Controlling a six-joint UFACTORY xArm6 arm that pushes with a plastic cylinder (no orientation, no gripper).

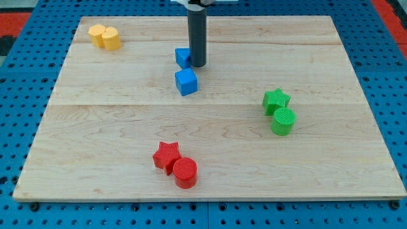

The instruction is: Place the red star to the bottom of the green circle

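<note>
Upper part of my rod cut off by view's top edge; mount above it mostly out of frame. Blue block (183, 57) just left of my tip (198, 66): right side hidden behind rod, shape unclear, contact cannot tell. Yellow blocks (104, 37) far left of tip: pressed together, shapes too small to tell. Desk (356, 165) bottom corners visible.

The table (127, 114) is pale wood, smooth and matt, with visible grain and plank seams. The red star (166, 156), green circle (283, 121) and other blocks look like matt plastic. The rod above my tip (198, 65) is dark with a dull sheen.
</note>
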